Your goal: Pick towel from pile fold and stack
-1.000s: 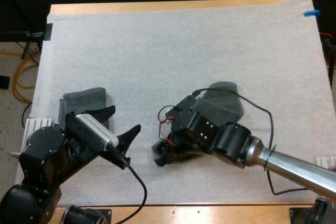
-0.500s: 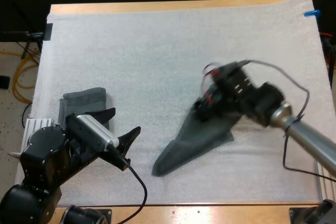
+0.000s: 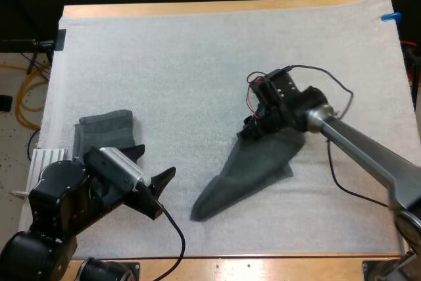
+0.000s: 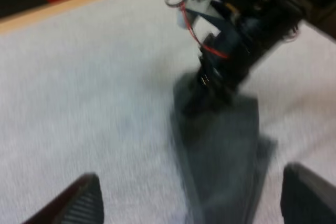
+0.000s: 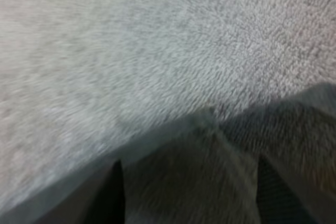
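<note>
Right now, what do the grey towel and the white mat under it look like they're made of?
The towel looks like soft cloth, dark grey-green and matte; it drapes and creases where it lies. The mat looks like fuzzy white fleece or terry with a short nap, probably textile.

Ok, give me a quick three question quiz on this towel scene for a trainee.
1. True or false: the left gripper holds a towel.
2. The right gripper grips the stretched towel at: A) its far corner, B) its near tip, C) its middle.
3. Fill in: the folded towel lies beside the ___ arm.
Key: 1 false; 2 A; 3 left.
</note>
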Motion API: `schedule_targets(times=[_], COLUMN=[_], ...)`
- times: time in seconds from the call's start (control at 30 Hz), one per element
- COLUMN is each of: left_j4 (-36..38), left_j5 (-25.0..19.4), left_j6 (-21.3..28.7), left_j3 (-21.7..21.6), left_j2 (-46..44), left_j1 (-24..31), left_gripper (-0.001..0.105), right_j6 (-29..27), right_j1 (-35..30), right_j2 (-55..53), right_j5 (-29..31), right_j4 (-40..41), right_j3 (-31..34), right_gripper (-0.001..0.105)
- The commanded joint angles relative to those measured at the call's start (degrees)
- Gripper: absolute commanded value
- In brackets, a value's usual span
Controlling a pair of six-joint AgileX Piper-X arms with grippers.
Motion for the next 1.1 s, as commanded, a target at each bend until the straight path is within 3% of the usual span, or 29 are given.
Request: schedule_targets(times=[0.0,0.27,0.53,0.8,0.87,1.07], left_j4=[0.97,2.19,2.19,2.19,2.19,2.19], left_j5=[0.37,0.37,0.37,0.37,0.37,0.37], left_j6=[-0.35,-0.35,-0.35,-0.35,-0.35,-0.35], left_j3=[-0.32,-0.32,-0.32,-0.32,-0.32,-0.32], left_j2=[-0.06,-0.06,-0.06,-0.06,-0.06,-0.06], left_j1=[-0.17,-0.17,-0.17,-0.17,-0.17,-0.17], left_gripper=[0.067,0.067,0.067,0.067,0.067,0.067], right_j6=[-0.62,-0.62,-0.46,0.61,0.68,0.14], right_j1=[-0.23,-0.23,-0.23,-0.23,-0.23,-0.23], right_j2=[1.40,9.60,11.49,11.32,10.83,5.56], right_j5=[0.16,3.73,1.88,-0.12,-0.12,0.85], right_j4=[-0.33,2.36,9.17,11.26,11.26,10.29], right_j3=[-1.59,-7.37,-8.86,-8.86,-8.86,-8.86], right_gripper=[0.052,0.052,0.050,0.006,0.000,0.000])
